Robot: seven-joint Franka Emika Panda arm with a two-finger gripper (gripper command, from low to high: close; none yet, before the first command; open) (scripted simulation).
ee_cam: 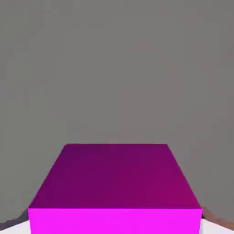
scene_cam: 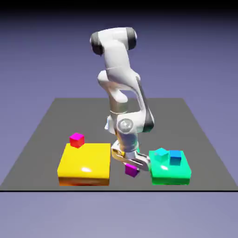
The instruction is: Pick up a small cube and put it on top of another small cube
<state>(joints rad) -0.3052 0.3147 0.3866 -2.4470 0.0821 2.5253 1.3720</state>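
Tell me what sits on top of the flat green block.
On the flat green block sit a small cyan cube and, beside it, a small blue cube. The green surface directly beneath them is covered and cannot be seen.

Your arm [scene_cam: 122, 76] wears glossy white, rounded shells, with dark grey caps flanking its topmost joint [scene_cam: 114, 40].
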